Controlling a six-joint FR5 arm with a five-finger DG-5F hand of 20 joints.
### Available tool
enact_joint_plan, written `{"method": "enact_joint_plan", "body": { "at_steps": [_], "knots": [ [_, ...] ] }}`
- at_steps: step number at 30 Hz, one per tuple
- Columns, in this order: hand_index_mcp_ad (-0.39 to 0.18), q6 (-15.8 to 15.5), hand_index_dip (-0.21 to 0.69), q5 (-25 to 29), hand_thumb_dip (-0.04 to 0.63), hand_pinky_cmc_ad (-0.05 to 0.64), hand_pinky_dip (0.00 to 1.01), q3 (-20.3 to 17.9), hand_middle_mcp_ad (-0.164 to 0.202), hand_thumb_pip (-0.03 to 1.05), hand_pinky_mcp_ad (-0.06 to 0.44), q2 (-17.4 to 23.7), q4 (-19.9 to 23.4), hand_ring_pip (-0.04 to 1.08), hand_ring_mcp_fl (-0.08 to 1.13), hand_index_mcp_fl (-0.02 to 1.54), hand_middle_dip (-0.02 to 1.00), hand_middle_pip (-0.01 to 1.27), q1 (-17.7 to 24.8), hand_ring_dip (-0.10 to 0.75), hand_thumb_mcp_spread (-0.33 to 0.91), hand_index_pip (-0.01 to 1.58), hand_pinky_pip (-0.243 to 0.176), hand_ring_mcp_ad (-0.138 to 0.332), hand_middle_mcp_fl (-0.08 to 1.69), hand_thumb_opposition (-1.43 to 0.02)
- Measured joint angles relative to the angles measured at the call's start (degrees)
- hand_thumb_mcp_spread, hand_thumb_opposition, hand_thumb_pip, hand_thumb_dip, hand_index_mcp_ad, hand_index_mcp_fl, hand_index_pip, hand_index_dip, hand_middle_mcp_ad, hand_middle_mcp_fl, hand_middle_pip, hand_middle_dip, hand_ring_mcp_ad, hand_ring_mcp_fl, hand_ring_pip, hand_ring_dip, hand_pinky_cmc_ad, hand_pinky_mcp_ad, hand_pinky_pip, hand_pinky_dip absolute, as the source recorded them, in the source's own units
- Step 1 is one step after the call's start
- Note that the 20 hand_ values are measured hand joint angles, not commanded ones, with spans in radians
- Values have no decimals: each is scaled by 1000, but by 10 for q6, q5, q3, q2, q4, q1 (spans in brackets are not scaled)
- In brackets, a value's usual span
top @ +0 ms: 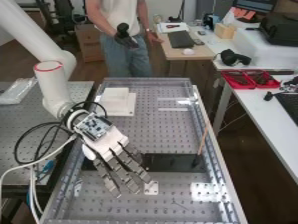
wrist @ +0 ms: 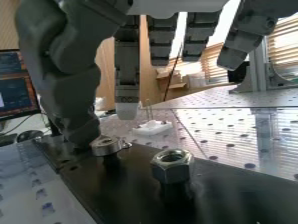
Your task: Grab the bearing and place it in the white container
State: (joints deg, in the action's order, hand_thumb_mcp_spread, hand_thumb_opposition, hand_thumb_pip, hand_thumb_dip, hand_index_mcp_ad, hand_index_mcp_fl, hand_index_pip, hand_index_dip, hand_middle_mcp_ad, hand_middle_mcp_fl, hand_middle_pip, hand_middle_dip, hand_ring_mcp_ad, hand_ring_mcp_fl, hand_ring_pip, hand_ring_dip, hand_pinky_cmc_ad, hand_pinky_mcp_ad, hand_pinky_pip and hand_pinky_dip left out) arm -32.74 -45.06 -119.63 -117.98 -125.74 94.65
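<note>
"First entry, nearest the wrist camera?"

"One hand (top: 105,142), dark grey; its thumb (wrist: 61,65) hangs large in the wrist view."

"State of the fingers (wrist: 126,75)?"

"Three straight and spread, the index bent down toward the thumb. Nothing is gripped."

"The bearing (wrist: 102,149)?"

"One, ring-shaped, bright metal, with its hole facing up. It is on the dark plate (wrist: 133,200), just beside the thumb's tip; whether the two touch, one cannot tell."

"Next outward?"

"One hex nut (wrist: 170,174), metal, bore up, over the same plate, near the bearing but apart from it. Then one small white fitting (wrist: 153,128) with thin upright pins, beyond the plate's edge."

"Further items, high view?"

"One thin wooden rod (top: 202,139), leaning, its dark end at the plate. One white container (top: 116,94), squarish, well apart from the fingers, toward the far end of the perforated bench (top: 159,135). One white arm (top: 55,87), bearing the hand."

"And the outermost?"

"Red trays (top: 241,86), on the side table (top: 256,112)."
</note>
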Motion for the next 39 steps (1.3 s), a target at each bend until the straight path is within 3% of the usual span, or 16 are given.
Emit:
{"method": "enact_joint_plan", "body": {
  "at_steps": [39],
  "knots": [
    [-63,-2,164,6,239,335,241,-4,51,559,244,-10,-1,87,0,124,204,136,9,75,431,1461,-86,117,10,-806]
  ]
}}
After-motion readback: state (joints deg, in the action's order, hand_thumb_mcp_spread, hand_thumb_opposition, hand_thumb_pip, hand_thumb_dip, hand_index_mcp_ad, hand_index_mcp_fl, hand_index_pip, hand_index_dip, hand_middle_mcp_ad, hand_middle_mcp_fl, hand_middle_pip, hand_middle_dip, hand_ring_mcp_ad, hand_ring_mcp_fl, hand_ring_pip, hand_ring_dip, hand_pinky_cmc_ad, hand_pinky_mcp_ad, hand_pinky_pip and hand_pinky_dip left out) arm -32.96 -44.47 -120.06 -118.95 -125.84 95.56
